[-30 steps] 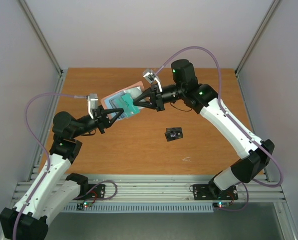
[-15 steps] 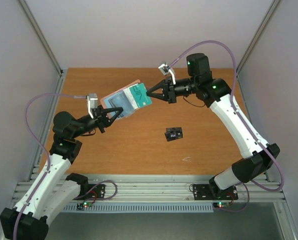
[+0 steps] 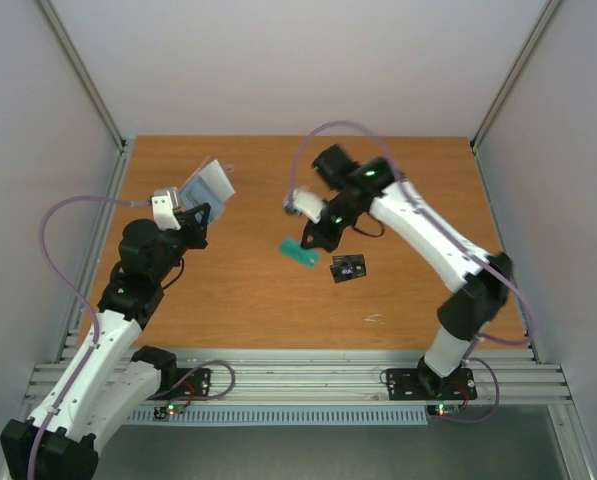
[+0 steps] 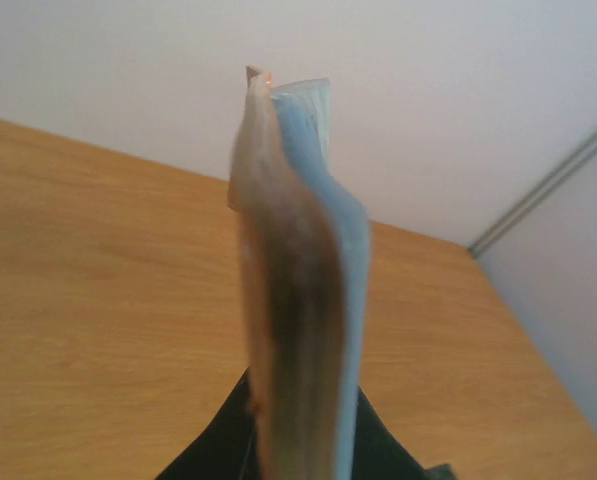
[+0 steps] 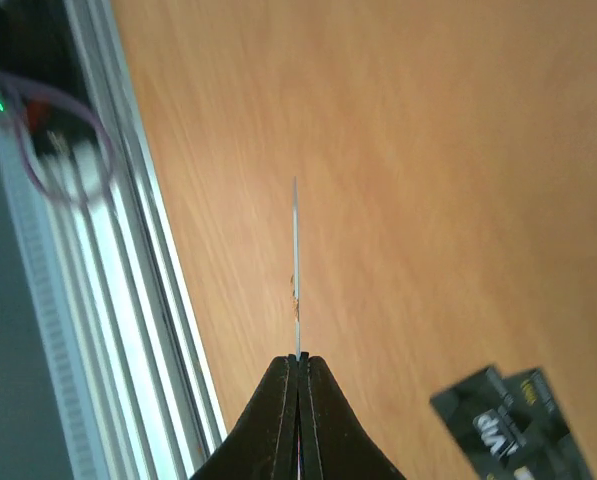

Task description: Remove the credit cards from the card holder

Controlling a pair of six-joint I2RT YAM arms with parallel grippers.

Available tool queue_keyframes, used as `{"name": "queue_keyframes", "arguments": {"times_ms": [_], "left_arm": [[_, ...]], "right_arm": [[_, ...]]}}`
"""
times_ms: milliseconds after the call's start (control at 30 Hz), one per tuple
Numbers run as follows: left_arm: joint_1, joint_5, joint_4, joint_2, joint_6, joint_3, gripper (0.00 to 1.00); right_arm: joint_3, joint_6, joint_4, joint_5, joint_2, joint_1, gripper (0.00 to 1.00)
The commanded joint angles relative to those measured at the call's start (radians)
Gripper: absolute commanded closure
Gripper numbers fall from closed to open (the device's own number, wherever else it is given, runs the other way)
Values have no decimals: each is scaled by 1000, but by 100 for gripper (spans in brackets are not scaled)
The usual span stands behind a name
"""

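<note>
My left gripper (image 3: 194, 212) is shut on the card holder (image 3: 207, 184) and holds it up over the left of the table. In the left wrist view the holder (image 4: 298, 290) stands edge-on, tan-pink on the left, light blue on the right. My right gripper (image 3: 311, 238) is shut on the green card (image 3: 300, 252) and holds it well above the table's middle. In the right wrist view that card (image 5: 296, 270) shows edge-on as a thin line from the shut gripper (image 5: 299, 360). The black card (image 3: 349, 267) with white marks lies flat just right of it, also in the right wrist view (image 5: 513, 425). The dark blue card is hidden.
The orange-brown table (image 3: 278, 300) is walled by grey panels on three sides. An aluminium rail (image 3: 308, 380) runs along the near edge by the arm bases. A small pale mark (image 3: 374, 319) lies on the wood at the front right.
My right gripper pulled the green card out of the holder, then swung it down toward the table beside the black card. My left gripper drew the holder back left and tilted it upright.
</note>
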Motion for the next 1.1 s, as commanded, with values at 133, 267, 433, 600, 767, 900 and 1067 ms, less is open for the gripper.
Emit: {"name": "queue_keyframes", "arguments": {"times_ms": [133, 267, 433, 600, 767, 900, 1067], "left_arm": [[4, -133, -24, -20, 52, -13, 96], [6, -133, -22, -28, 55, -18, 96], [6, -114, -11, -28, 52, -24, 96], [6, -107, -12, -27, 52, -23, 96], [6, -101, -7, -23, 46, -26, 96], [6, -95, -7, -23, 48, -27, 96], [5, -93, -8, -22, 46, -28, 96]], "right_arm": [[29, -245, -163, 255, 275, 131, 99], [38, -295, -158, 174, 348, 155, 99], [59, -349, -125, 164, 440, 167, 99], [101, -419, -128, 118, 505, 166, 99], [129, -416, -121, 113, 575, 162, 99], [151, -402, -98, 152, 606, 161, 99], [148, -416, -33, 249, 603, 160, 99]]}}
